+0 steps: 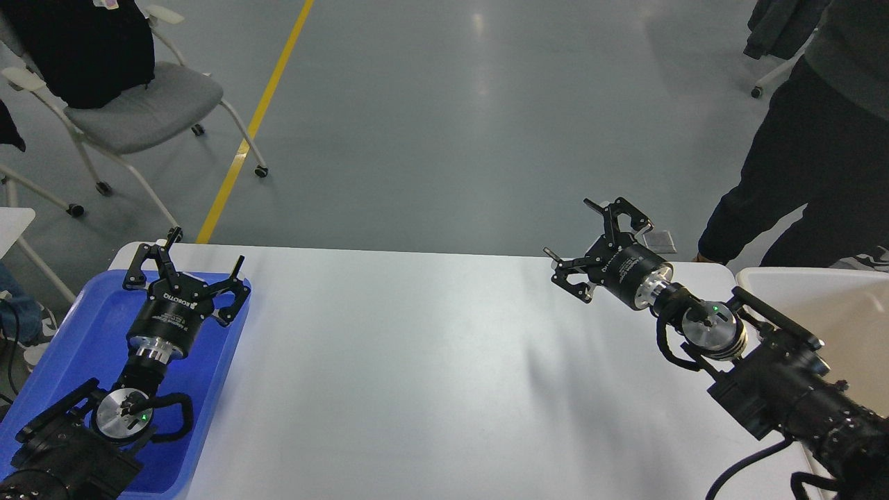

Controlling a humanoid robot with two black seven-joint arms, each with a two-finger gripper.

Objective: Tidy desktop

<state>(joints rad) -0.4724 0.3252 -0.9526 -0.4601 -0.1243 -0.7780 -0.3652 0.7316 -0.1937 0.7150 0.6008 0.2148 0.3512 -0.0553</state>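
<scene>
Bench [430,361] lies bare — left hand [186,267] spread above blue tray [208,389], right hand [597,239] apparently spread too, gripping nothing.

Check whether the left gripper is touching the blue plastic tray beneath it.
No. The head view shows the open left gripper over the blue plastic tray's far end, held well clear of it.
</scene>
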